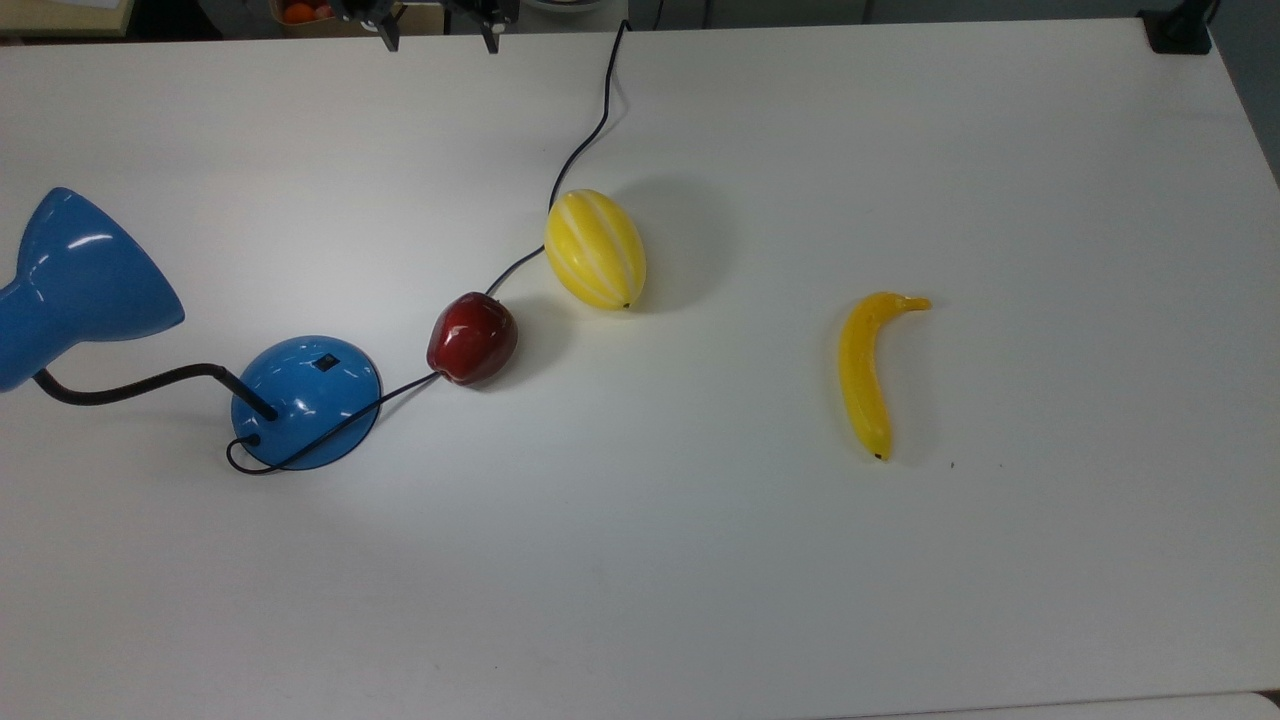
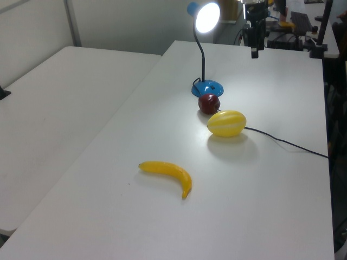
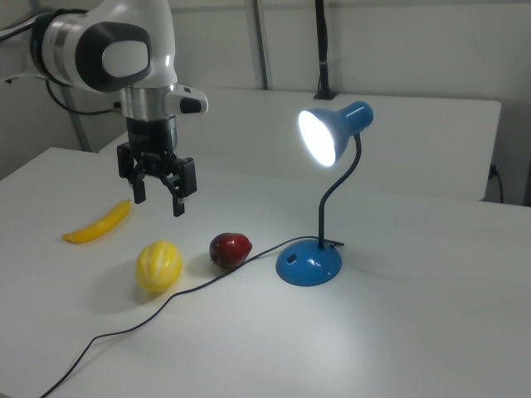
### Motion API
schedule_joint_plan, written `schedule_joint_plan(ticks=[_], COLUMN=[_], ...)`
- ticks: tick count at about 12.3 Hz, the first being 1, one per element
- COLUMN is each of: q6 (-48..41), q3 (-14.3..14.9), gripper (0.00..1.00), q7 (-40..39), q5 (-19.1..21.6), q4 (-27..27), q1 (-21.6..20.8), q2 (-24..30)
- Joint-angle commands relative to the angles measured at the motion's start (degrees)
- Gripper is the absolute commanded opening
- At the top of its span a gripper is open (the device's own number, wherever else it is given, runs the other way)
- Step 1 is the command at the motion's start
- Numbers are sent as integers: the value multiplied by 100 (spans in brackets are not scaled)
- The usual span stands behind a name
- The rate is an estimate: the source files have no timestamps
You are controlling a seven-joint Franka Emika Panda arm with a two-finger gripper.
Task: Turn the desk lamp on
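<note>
blue desk lamp (image 1: pixel 305 400), red apple (image 1: pixel 472 338), yellow melon (image 1: pixel 595 249), banana (image 1: pixel 866 370)

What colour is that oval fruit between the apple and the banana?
The melon is yellow with pale lengthwise stripes, clearest in the top view.

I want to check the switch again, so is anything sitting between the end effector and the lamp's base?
Nothing visible blocks it. The end effector, open and empty, hangs above the table, with bare table toward the desk lamp. The red apple sits beside the base, on the right view's left, not on it.
</note>
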State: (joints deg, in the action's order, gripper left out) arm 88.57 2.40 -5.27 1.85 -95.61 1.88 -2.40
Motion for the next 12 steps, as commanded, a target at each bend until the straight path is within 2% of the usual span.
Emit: schedule_joint_plan(ticks=[1,12], q6=[-33,-77], q3=[50,102], gripper=[100,100], q7=[-317,-238], q5=[26,35], q4=[-432,-265], q1=[22,137], q2=[416,389])
